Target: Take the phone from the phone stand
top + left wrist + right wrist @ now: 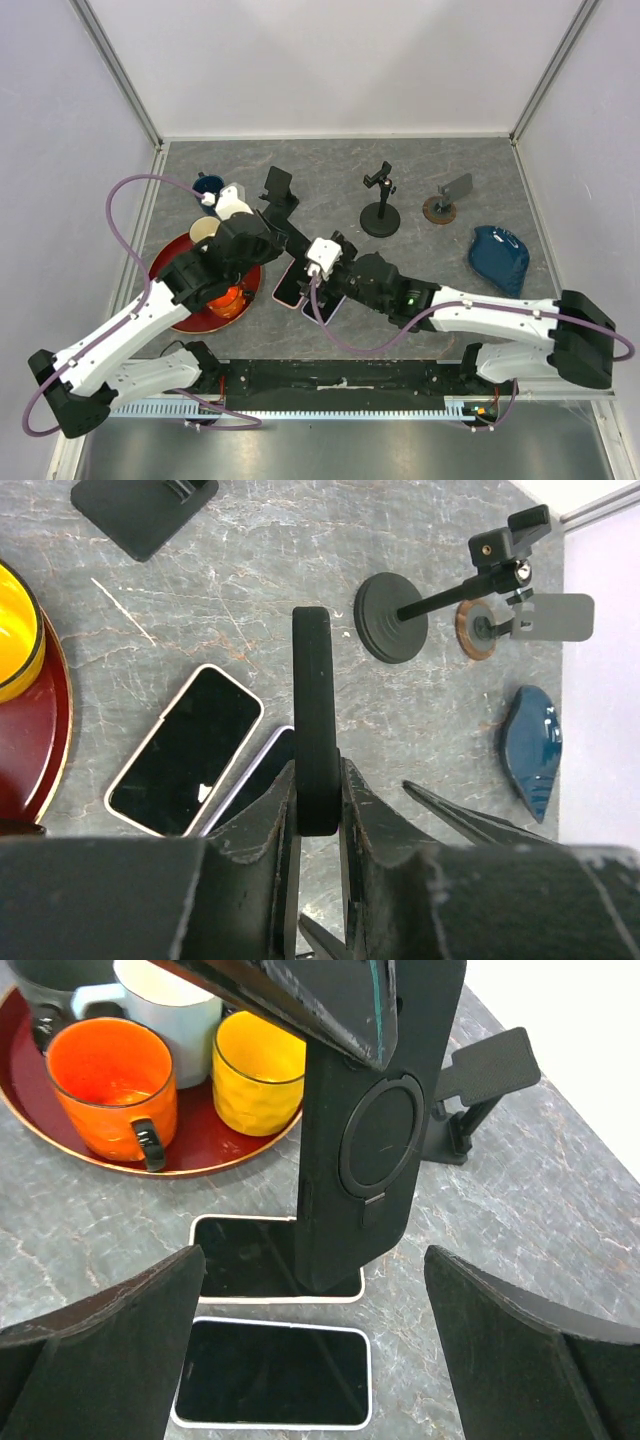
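Observation:
My left gripper (318, 780) is shut on a black phone (313, 720), which shows edge-on between its fingers above the table. In the right wrist view the same phone (370, 1140) hangs upright from the left fingers (320, 1000), its back with a round ring facing me. My right gripper (315, 1345) stands wide open just in front of it, nothing between its fingers (110, 1350). The black phone stand (280, 190) behind is empty.
Two phones (250, 1260) (275, 1375) lie flat under the held one. A red tray (230, 1155) with orange (110, 1075), yellow (255, 1070) and white (170, 1010) cups is on the left. A tripod stand (380, 205), a small stand (447, 200) and a blue dish (498, 258) are on the right.

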